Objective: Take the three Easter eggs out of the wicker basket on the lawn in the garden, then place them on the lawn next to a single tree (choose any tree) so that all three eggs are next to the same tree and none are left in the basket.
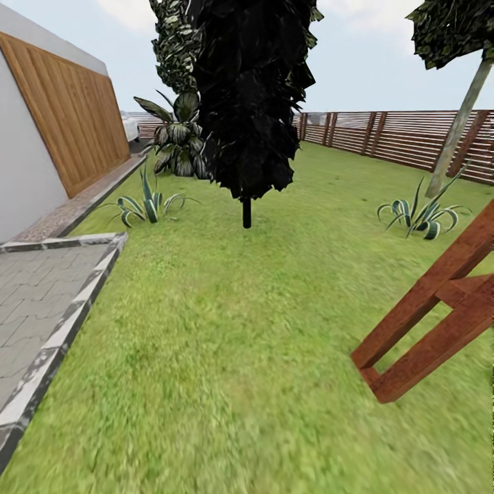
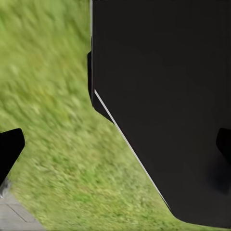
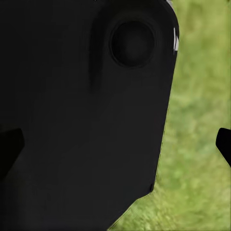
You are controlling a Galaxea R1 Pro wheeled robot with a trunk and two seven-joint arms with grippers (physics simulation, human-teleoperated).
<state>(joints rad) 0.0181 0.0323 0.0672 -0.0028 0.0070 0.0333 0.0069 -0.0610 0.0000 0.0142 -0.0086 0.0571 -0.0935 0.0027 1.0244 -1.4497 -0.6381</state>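
Head view, lawn (image 1: pixel 226 329): mottled grass from the near edge to the slatted fence (image 1: pixel 412 140).
Head view, 12 o'clock: black-foliaged column tree (image 1: pixel 250 89) on a thin dark stem.
Head view, 2 o'clock: pale-trunked tree (image 1: pixel 458 130), leaning, before the fence.
Head view, 4 o'clock: red-brown wooden frame (image 1: pixel 439 309).
Head view, 8 o'clock: grey paving (image 1: pixel 34 295).
Left wrist view, left gripper (image 2: pixel 115 144): fingertips wide apart, nothing between; dark robot body behind, grass below.
Right wrist view, right gripper (image 3: pixel 118 142): probably spread, empty, though one finger blurs into the dark body.

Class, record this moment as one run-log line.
phase: crossing lawn | ahead: black-foliaged tree | right: pale-trunk tree, wooden frame | left gripper: open | right gripper: open
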